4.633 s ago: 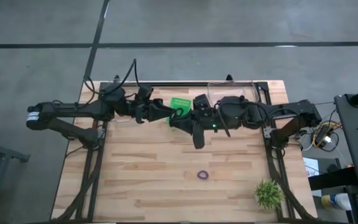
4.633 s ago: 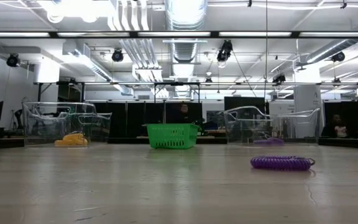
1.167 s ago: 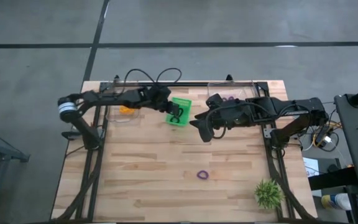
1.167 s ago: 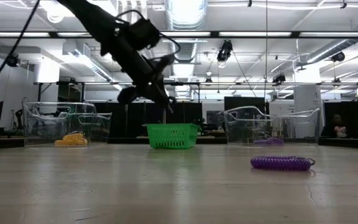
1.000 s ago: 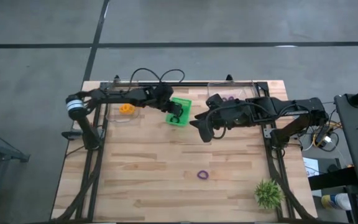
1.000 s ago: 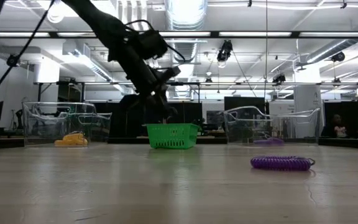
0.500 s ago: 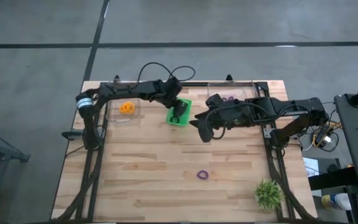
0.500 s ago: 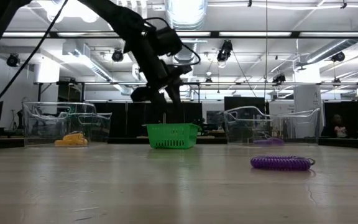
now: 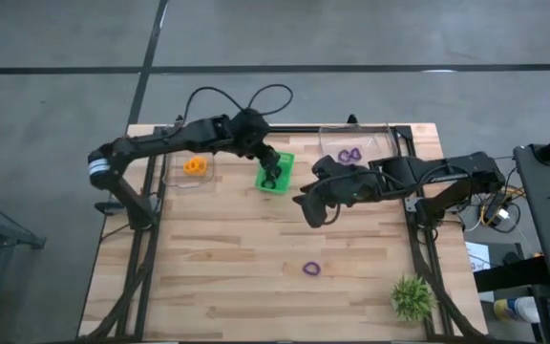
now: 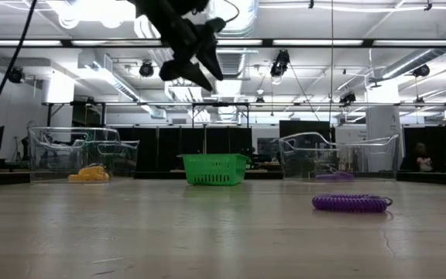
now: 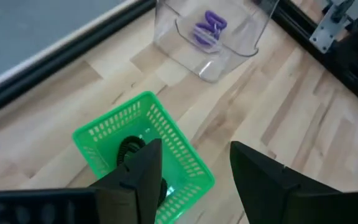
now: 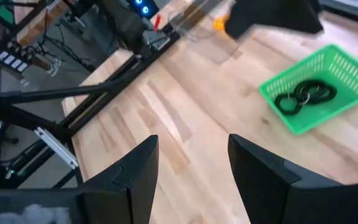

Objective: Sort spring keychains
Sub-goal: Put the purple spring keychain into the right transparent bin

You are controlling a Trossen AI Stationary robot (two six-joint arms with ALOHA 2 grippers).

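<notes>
One purple spring keychain lies alone on the tabletop. Black ones sit in the green basket. My left claw hangs open and empty above it. My right claw, open too, should grab the purple one, I think.

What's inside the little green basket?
Black coiled spring keychains lie inside the green plastic basket. How many is unclear, since they overlap and the basket's walls hide part of its floor.

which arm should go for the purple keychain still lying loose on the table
Right. Its end effector is open, empty and nearer the loose purple keychain. The left end effector, also open, hangs above the green basket, farther away.
</notes>
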